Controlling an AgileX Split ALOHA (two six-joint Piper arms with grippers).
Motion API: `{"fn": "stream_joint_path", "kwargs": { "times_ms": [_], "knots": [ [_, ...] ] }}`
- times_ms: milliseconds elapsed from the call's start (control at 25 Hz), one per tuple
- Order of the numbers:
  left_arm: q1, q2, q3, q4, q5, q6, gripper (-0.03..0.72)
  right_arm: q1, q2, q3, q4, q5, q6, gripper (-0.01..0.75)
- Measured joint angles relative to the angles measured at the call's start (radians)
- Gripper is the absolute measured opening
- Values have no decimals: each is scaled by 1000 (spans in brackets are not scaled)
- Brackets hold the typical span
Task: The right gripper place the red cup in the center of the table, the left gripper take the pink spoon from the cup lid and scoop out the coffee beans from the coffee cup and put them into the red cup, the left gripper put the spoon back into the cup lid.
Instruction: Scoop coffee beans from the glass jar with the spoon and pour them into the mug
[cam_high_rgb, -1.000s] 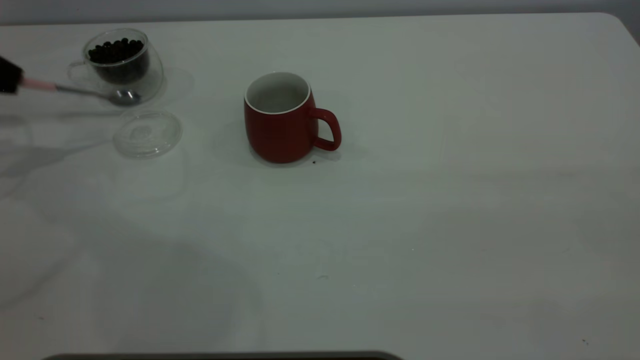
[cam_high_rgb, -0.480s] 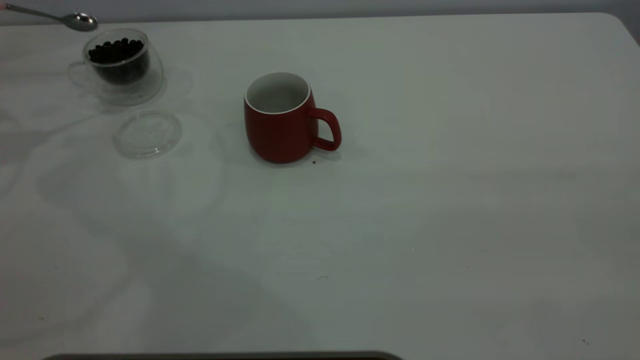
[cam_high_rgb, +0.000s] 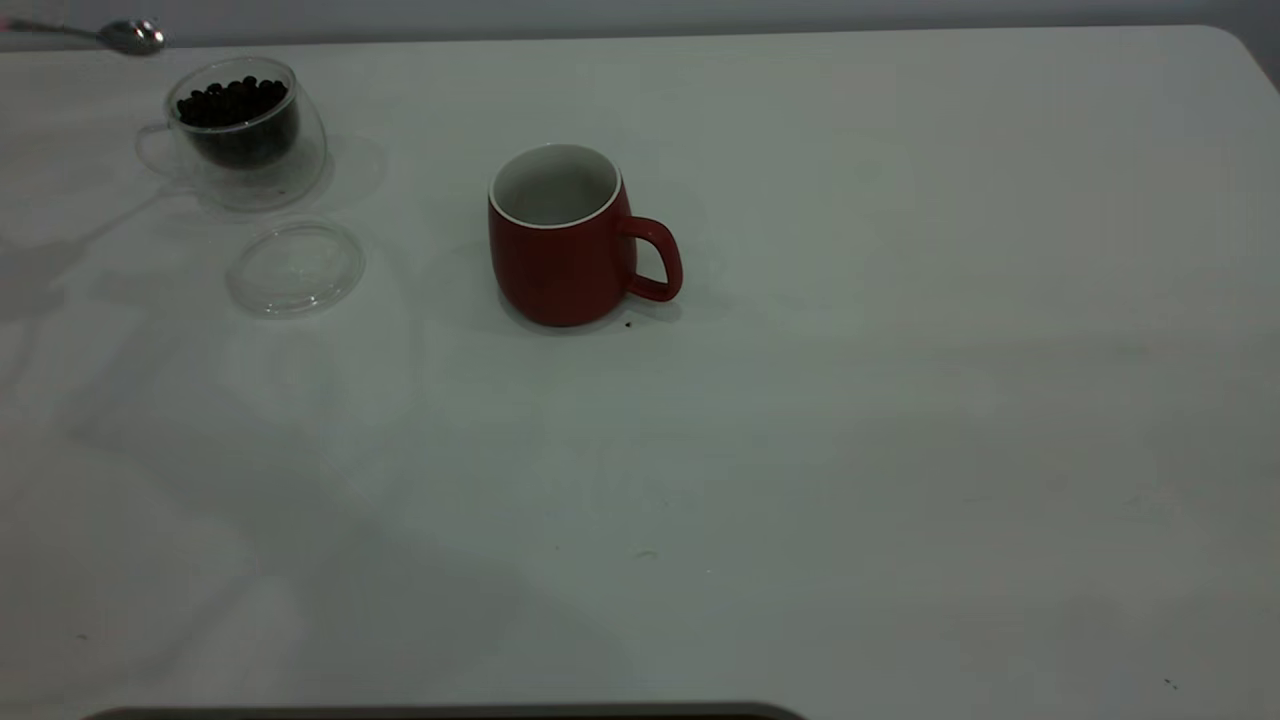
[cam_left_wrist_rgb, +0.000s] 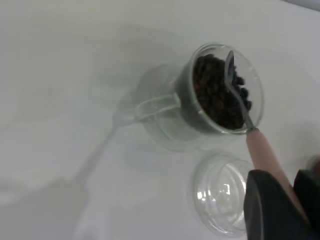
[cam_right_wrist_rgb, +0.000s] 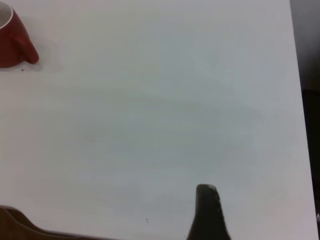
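The left pincer (cam_left_wrist_rgb: 295, 200) is clamped on the pink handle of the spoon (cam_left_wrist_rgb: 239, 95), its dark fingers (cam_left_wrist_rgb: 267, 207) closed on the handle's end. From there the spoon runs out over the coffee cup (cam_left_wrist_rgb: 200, 100), its metal bowl above the beans (cam_left_wrist_rgb: 215, 90); whether the bowl touches them cannot be told. In the exterior view only the spoon's bowl and neck (cam_high_rgb: 128, 36) show, at the far left corner, raised just beyond the coffee cup (cam_high_rgb: 240, 130), and the pincer itself is out of that view. The coffee cup stands upright, filled with dark beans (cam_high_rgb: 232, 100), its clear handle turned to the view's left. The lid (cam_high_rgb: 295, 266) lies flat on the table just in front of the coffee cup, near it but apart, with nothing on it; in the left wrist view the lid (cam_left_wrist_rgb: 220, 192) lies right beside the pincer. The red cup (cam_high_rgb: 565, 235) stands upright near the middle of the table, well apart from the glass pieces, white inside, handle toward the view's right, a tiny dark speck by its base. The right pincer (cam_right_wrist_rgb: 209, 212) hovers over bare table well away from the red cup (cam_right_wrist_rgb: 15, 40); only one dark finger shows, so whether it is apart or together cannot be told. The table (cam_high_rgb: 900, 400) is plain white with a rounded far corner and a few specks, and a grey wall (cam_high_rgb: 640, 15) runs behind it.
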Motion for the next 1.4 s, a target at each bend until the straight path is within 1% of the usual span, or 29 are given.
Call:
{"fn": "stream_joint_path", "kwargs": {
  "times_ms": [280, 640, 880, 1160, 1400],
  "knots": [
    [-50, 108, 0, -160, -15, 169, 123, 0, 0, 0, 0, 0, 0, 591],
    [-55, 188, 0, -248, -11, 180, 123, 0, 0, 0, 0, 0, 0, 591],
    [-55, 199, 0, -241, 4, 65, 123, 0, 0, 0, 0, 0, 0, 591],
    [-55, 199, -8, -149, 24, -76, 123, 0, 0, 0, 0, 0, 0, 591],
    [-55, 199, -63, -84, 37, -180, 123, 0, 0, 0, 0, 0, 0, 591]
  ]
}}
